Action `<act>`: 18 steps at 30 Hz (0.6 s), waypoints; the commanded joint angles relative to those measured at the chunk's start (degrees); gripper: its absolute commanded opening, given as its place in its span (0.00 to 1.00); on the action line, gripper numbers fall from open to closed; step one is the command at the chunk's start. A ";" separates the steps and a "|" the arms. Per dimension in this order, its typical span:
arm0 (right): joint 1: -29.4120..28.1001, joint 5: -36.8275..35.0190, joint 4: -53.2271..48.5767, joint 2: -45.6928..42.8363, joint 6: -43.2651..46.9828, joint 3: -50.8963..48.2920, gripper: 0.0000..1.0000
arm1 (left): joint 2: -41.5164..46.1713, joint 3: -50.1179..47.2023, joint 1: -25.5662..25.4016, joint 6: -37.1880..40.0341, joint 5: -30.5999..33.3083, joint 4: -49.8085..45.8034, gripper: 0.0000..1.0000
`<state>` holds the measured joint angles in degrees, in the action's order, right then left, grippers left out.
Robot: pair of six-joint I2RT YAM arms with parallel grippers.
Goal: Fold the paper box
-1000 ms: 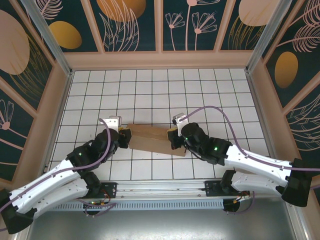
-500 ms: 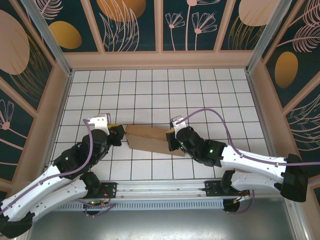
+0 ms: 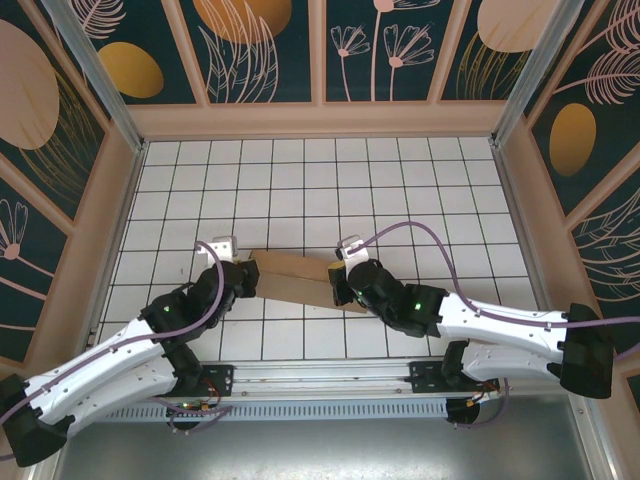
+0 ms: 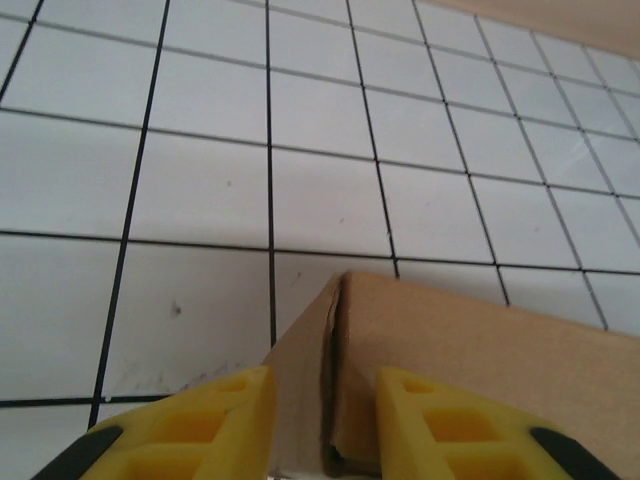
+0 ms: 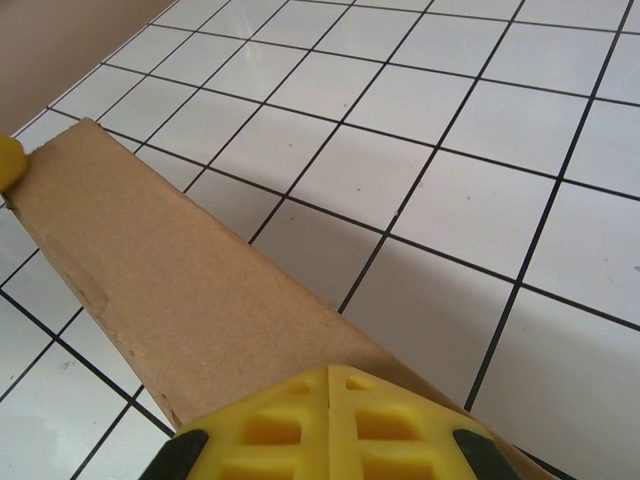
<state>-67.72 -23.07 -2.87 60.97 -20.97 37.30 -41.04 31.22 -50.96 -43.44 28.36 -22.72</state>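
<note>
At near centre of bench (image 3: 420,190), paper box (image 3: 298,278) lies flat, slightly skewed, between both arms. Left tool (image 4: 325,390) pinches box's left end flap, cardboard filling gap between fingers. Right tool (image 5: 330,400), clenched on nothing, presses down on box's right end. Advice: use right press as anchor; left folds flap slowly along crease, squares corner, avoids tearing.

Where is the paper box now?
In the top view, the paper box lies mid-table, with the left gripper at its left end and the right gripper on its right end.
</note>
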 commanded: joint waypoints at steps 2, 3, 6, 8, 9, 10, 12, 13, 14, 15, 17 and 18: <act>-0.66 0.04 -5.73 0.58 -0.48 -2.42 0.00 | -0.03 -4.22 0.42 -5.51 -1.55 2.27 0.28; -0.66 0.14 -5.62 0.51 -0.41 -2.33 0.00 | 0.12 -5.24 0.47 -6.26 -2.30 2.87 0.27; -0.66 0.90 -5.69 0.01 0.39 -1.37 0.02 | 0.76 -7.21 0.43 -8.01 -3.55 3.49 0.23; -0.37 0.98 -6.46 -1.09 0.58 0.44 0.09 | 1.04 -7.19 0.47 -7.99 -3.34 2.72 0.21; 0.05 1.59 -6.87 -2.08 0.43 1.57 0.13 | 1.00 -6.83 0.45 -7.71 -2.98 2.21 0.19; 0.77 2.90 -6.98 -3.03 0.12 2.37 0.17 | 0.81 -6.33 0.49 -7.24 -2.62 1.63 0.19; 3.55 7.50 -7.56 -5.50 -0.97 4.12 0.22 | -0.02 -5.22 0.42 -6.22 -2.09 0.70 0.17; 4.88 8.92 -7.98 -6.53 -1.75 4.81 0.22 | -0.47 -4.86 0.48 -5.85 -1.92 0.58 0.17; 6.33 10.11 -8.86 -7.91 -2.70 5.42 0.22 | -0.98 -4.52 0.46 -5.46 -1.85 0.50 0.17; 7.77 11.34 -9.52 -9.38 -3.46 5.76 0.22 | -1.36 -4.25 0.42 -5.35 -1.99 0.56 0.16; 10.37 13.80 -10.49 -12.12 -4.84 5.57 0.20 | -1.76 -4.06 0.46 -5.25 -1.96 0.73 0.15; 11.45 14.79 -11.25 -13.37 -5.44 5.18 0.19 | -1.96 -3.98 0.43 -5.24 -1.93 0.96 0.15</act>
<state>-58.57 -13.04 -10.94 51.03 -23.38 41.08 -41.28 27.94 -50.59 -49.69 27.68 -15.16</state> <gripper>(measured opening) 0.192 0.156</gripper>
